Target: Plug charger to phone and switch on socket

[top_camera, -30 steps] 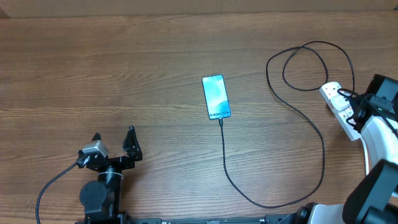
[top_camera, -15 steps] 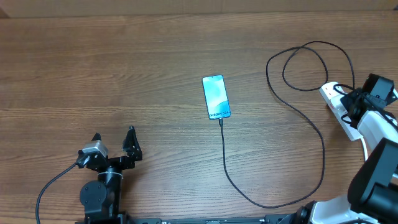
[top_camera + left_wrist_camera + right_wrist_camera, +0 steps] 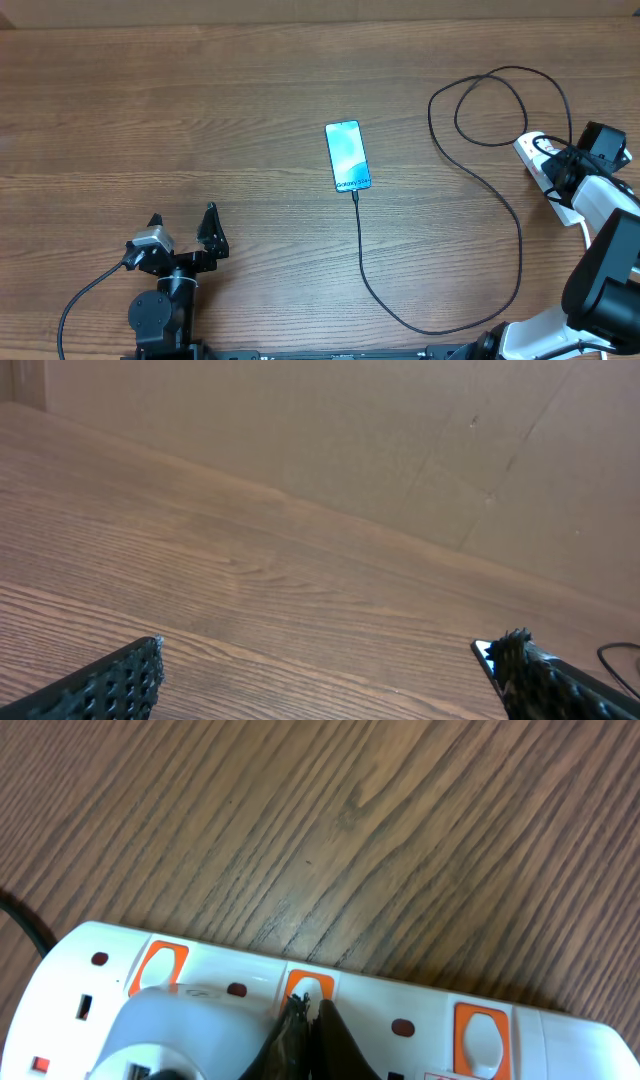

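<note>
One phone (image 3: 347, 156), one charger (image 3: 359, 240), one socket (image 3: 527, 152) — right gripper (image 3: 303, 1010) pinched together, left gripper (image 3: 183, 214) apart.

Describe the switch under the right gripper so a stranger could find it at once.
Go to the white power strip at the right edge of the wooden table. In the right wrist view three orange-red switches show along its long edge, beside a white plug. It is the middle switch, the only one with the tips of the shut right gripper on it.
</note>
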Tool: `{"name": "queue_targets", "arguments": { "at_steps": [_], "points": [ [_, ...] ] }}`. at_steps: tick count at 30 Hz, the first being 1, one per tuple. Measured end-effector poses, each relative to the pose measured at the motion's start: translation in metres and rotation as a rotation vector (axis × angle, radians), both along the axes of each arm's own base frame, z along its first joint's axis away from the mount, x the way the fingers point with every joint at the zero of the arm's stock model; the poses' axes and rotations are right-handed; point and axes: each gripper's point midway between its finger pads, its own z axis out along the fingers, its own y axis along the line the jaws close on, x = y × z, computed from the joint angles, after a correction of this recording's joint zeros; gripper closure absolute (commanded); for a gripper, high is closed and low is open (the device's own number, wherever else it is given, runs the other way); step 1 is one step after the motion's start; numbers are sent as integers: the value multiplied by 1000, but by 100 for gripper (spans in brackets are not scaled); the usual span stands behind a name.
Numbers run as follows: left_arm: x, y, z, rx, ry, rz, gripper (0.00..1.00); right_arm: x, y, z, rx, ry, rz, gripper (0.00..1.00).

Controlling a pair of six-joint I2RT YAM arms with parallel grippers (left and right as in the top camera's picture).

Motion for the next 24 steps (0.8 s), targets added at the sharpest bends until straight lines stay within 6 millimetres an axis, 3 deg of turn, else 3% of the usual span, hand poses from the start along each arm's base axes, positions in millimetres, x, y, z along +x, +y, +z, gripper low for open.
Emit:
{"name": "queue_targets", "arguments": {
  "at_steps": [14,20,24],
  "points": [
    [0,0,0,0,0,0,0,3,-4,4,1,-8,-1,96],
    [0,0,0,0,0,0,0,17,-21,29,-10,-54,-17,96],
    [0,0,0,0,0,0,0,20,-17,30,16,-65,0,96]
  ]
}}
